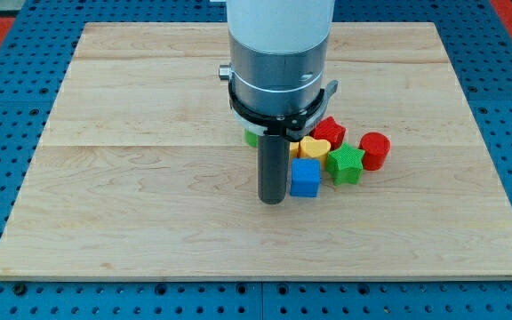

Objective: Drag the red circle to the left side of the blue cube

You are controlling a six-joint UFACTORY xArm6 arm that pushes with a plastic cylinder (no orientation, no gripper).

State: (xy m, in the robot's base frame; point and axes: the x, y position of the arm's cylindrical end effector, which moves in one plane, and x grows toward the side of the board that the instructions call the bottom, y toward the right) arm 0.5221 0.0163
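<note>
- The red circle point(374, 149), a short red cylinder, is seen well to the view's right of my tip point(273, 201) and somewhat toward the view's top, at the right end of the cluster of blocks.
- The blue cube point(305, 177) is found just beside my tip on the view's right; whether the two touch cannot be told.
- The green star-shaped block point(346, 164) is placed between the blue cube and the red circle, close against both.
- The yellow heart-shaped block point(315, 146) is set just above the blue cube, and a second red block point(330, 131) lies above that, its shape partly hidden.
- A green block point(251, 137) is glimpsed at the view's left of the rod, mostly covered by the arm.
- No jaws are fitted: the rod holds nothing, and its tip rests on the wooden board point(149, 178).
</note>
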